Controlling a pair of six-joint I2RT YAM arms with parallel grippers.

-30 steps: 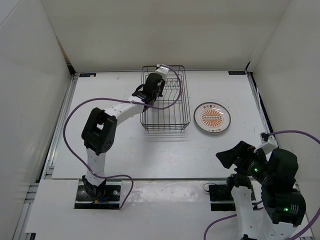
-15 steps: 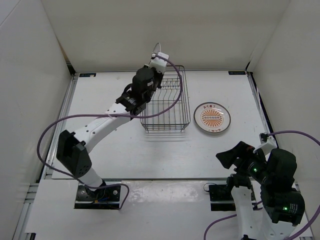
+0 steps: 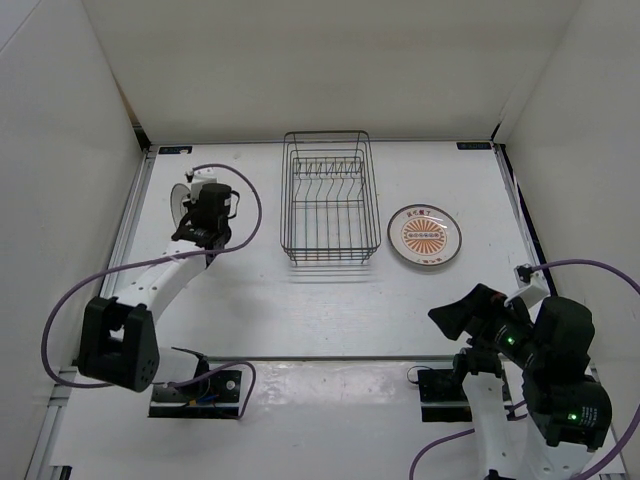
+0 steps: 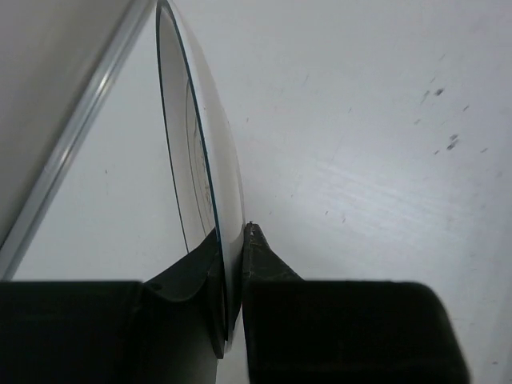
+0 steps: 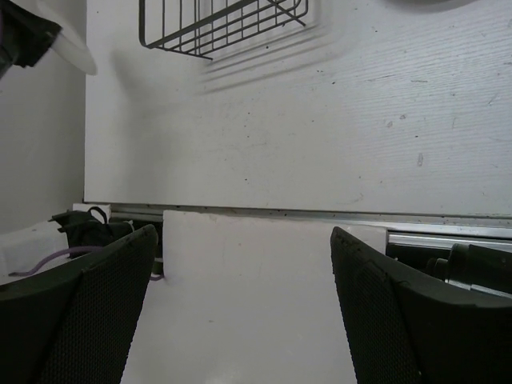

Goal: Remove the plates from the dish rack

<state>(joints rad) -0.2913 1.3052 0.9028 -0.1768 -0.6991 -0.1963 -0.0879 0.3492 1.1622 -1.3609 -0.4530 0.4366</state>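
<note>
My left gripper (image 3: 192, 215) is shut on a plain white plate (image 3: 179, 198) and holds it on edge over the table's far left. In the left wrist view the plate (image 4: 196, 160) stands edge-on with a thin dark ring, pinched at its rim by my gripper (image 4: 230, 276). The dark wire dish rack (image 3: 326, 196) stands at the back centre with no plate showing in it. An orange sunburst plate (image 3: 425, 236) lies flat to its right. No other sunburst plate shows. My right gripper (image 3: 455, 314) is open and empty at the near right edge, and is also seen in its wrist view (image 5: 242, 236).
White walls close in the table at left, back and right. A metal rail (image 4: 72, 152) runs along the left edge close to the held plate. The rack's near corner (image 5: 224, 24) shows in the right wrist view.
My left arm has swung from inside the rack out to the table's left side, carrying the white plate. The right arm has stayed put.
</note>
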